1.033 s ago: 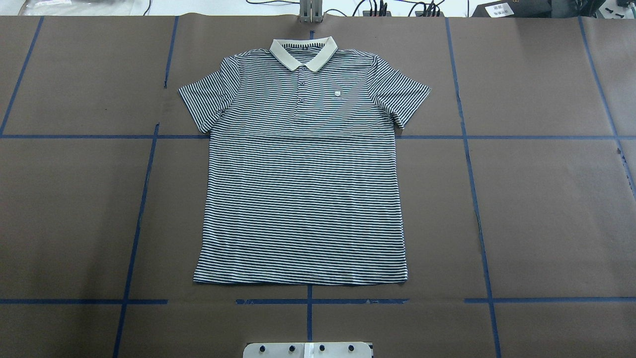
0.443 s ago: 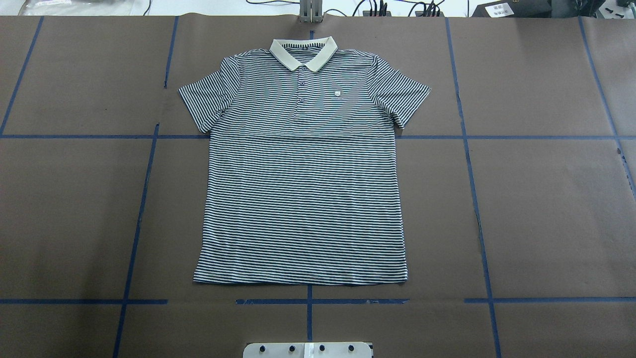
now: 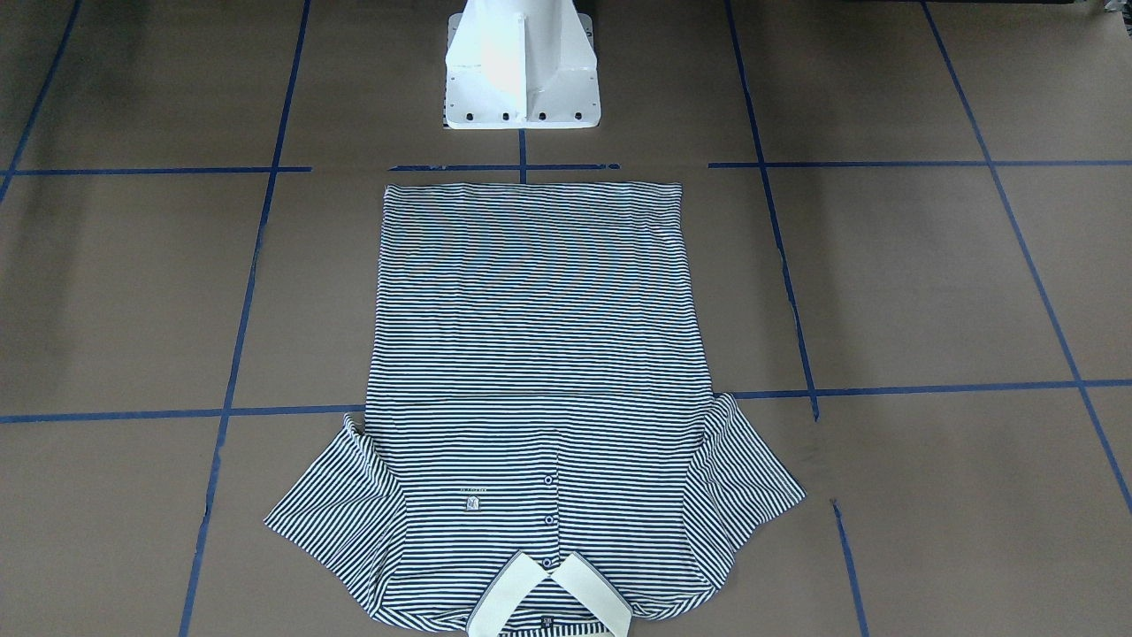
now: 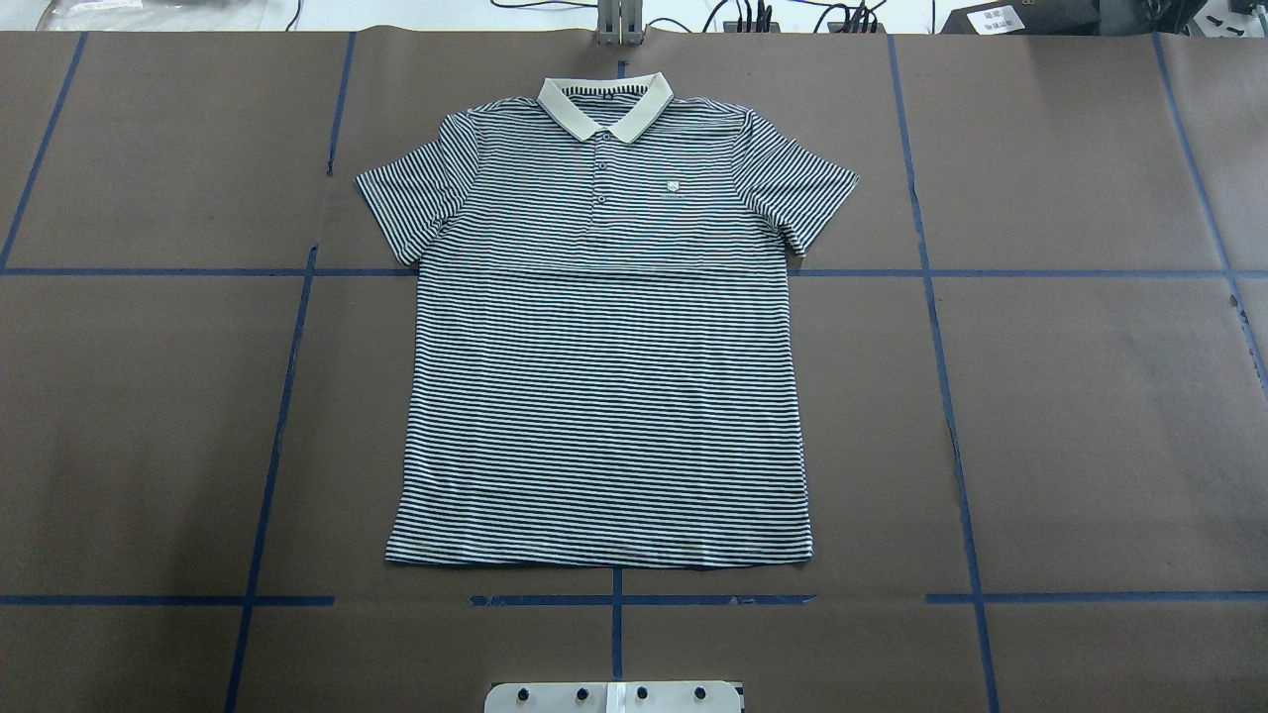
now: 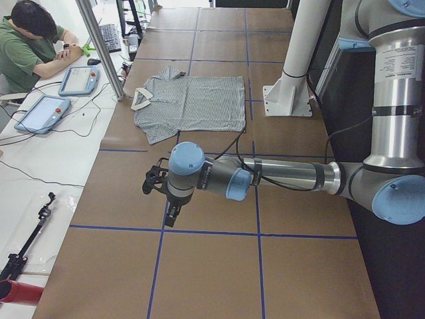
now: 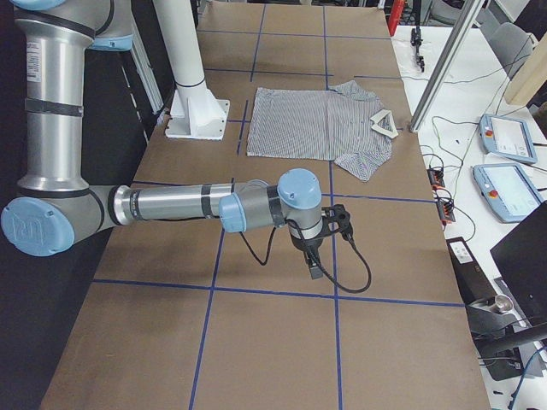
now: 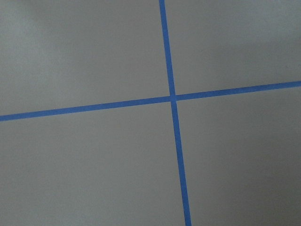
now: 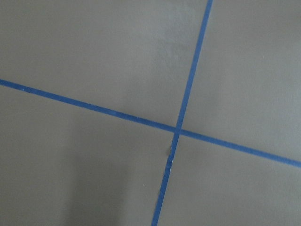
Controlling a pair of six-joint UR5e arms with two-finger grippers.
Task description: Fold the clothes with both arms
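Left pincer point(image 5: 171, 214) and right pincer point(image 6: 314, 266) hang over the worktop point(image 4: 1090, 426), well apart from the polo shirt point(image 4: 604, 376). I cannot tell whether either is open. The shirt lies flat and unfolded, so folding is not yet begun. Next, probably, both arms must reach its edges.

I see the table point(image 4: 1090, 416) covered in brown sheeting, marked into a grid by blue tape lines point(image 4: 1090, 273). The striped polo shirt point(image 4: 604, 396) lies flat on it, front up, sleeves spread, its collar point(image 4: 604, 99) at the edge far from the robot. The white pedestal base point(image 3: 520, 84) stands near the hem.
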